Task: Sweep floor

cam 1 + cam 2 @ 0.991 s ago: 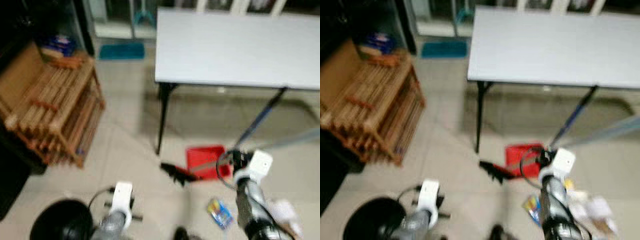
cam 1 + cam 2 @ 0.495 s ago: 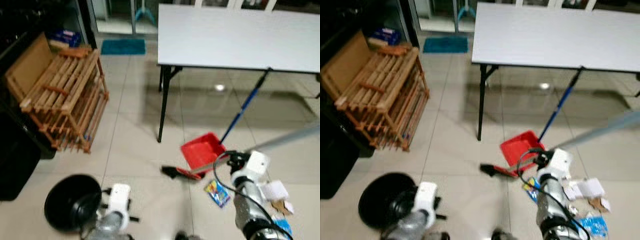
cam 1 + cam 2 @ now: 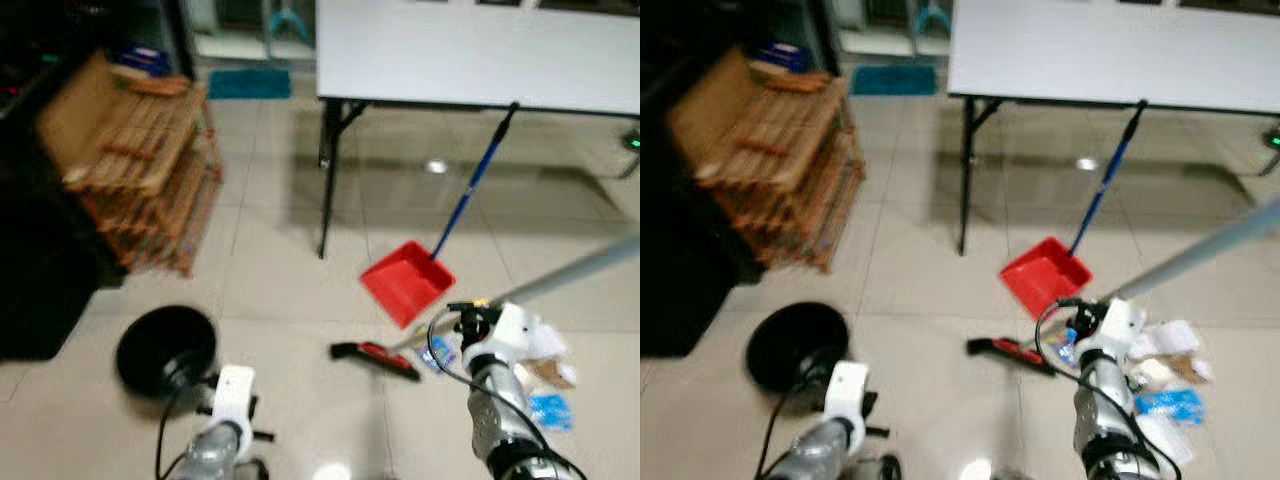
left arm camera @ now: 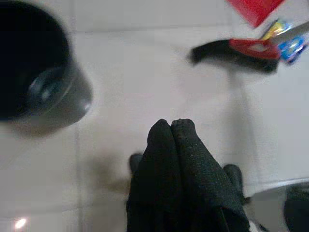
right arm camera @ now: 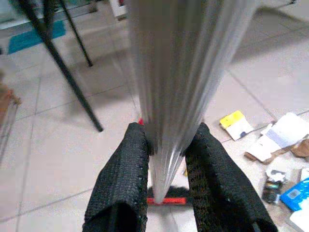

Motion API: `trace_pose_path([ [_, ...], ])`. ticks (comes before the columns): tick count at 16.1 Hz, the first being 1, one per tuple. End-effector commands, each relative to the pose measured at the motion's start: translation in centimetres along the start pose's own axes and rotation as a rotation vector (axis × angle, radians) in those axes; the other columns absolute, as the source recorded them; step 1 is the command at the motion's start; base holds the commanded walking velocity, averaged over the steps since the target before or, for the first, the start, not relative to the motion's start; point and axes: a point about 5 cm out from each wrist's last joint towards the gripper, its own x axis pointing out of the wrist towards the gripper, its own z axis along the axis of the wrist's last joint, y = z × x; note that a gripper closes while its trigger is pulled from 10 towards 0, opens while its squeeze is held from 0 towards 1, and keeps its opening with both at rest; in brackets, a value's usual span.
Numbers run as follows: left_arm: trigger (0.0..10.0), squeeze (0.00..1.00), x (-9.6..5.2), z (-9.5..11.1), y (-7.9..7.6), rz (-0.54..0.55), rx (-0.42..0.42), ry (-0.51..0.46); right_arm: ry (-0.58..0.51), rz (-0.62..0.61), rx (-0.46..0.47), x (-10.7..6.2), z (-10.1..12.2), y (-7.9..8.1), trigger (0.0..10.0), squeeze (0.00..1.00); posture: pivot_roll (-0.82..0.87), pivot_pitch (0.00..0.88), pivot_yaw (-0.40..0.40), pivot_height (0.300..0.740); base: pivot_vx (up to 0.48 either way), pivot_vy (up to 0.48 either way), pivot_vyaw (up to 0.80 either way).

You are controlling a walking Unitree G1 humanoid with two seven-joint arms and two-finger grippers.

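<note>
My right gripper [image 5: 166, 145] is shut on the silver broom handle [image 3: 575, 270], which slants up to the right. The broom's black and red head [image 3: 376, 358] rests on the tiled floor, just below the red dustpan [image 3: 405, 283]. The dustpan's blue handle [image 3: 475, 175] leans against the white table [image 3: 470, 50]. Scattered litter [image 3: 545, 375], paper scraps and coloured wrappers, lies on the floor to the right of the broom head. My left gripper [image 4: 170, 128] is shut with nothing in it and hangs low over the tiles beside a black bin [image 3: 165, 345].
A wooden slatted rack [image 3: 140, 170] with cardboard stands at the left. The table's black leg [image 3: 326, 180] is near the dustpan. A teal mat [image 3: 250, 82] lies at the back. Dark furniture [image 3: 40, 270] fills the left edge.
The camera has shifted, so the scene sits differently in view. The broom head has moved right and toward me, now lying below the dustpan near the litter. The right gripper keeps its hold.
</note>
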Motion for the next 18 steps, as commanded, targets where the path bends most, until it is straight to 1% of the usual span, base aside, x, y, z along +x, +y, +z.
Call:
trace_pose_path([
  [1,10.0,0.00,-0.08,-0.66,-0.82,-0.020,-0.010,0.023,0.020,-0.012,-0.005,-0.25,-0.39,-0.57,10.0,0.00,0.01,0.172,-0.030,0.740,-0.270,0.000,0.00],
  [4,10.0,0.00,-0.08,-0.65,-0.81,-0.020,-0.010,0.021,0.023,-0.010,-0.002,-0.33,-0.53,-0.53,10.0,0.00,0.01,0.173,-0.030,0.740,-0.270,0.000,0.00],
  [18,10.0,0.00,-0.10,-0.73,-0.78,-0.010,-0.013,0.025,0.041,0.009,-0.011,-0.29,-0.67,-0.33,10.0,0.00,0.01,0.177,-0.035,0.740,0.000,0.000,0.00],
])
